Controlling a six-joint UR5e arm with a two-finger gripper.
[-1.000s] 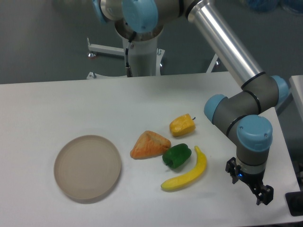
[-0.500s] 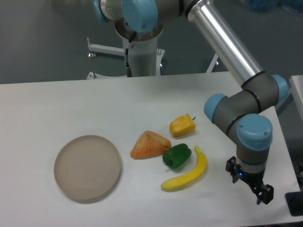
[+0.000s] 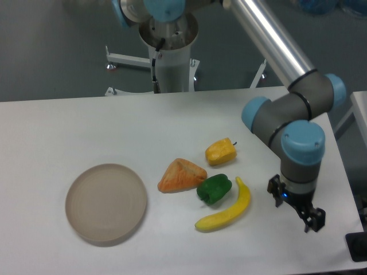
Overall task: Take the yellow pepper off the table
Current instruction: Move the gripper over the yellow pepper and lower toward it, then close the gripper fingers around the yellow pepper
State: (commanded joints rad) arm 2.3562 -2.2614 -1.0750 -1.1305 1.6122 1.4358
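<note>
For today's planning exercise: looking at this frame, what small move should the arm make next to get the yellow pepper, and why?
Probably shift the gripper toward the table's far side and a little left, to hover over the yellow pepper. The gripper is open and empty, nearer the camera than the pepper and to the right of the banana.

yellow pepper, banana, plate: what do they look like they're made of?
Yellow pepper: probably molded plastic or foam, with a dull, even yellow-orange skin and little shine. Banana: likely plastic, smooth with a faint sheen and a uniform yellow. Plate: matte beige, with faint concentric rings on its face; it could be plastic or unglazed ceramic, the picture can't settle which.
</note>
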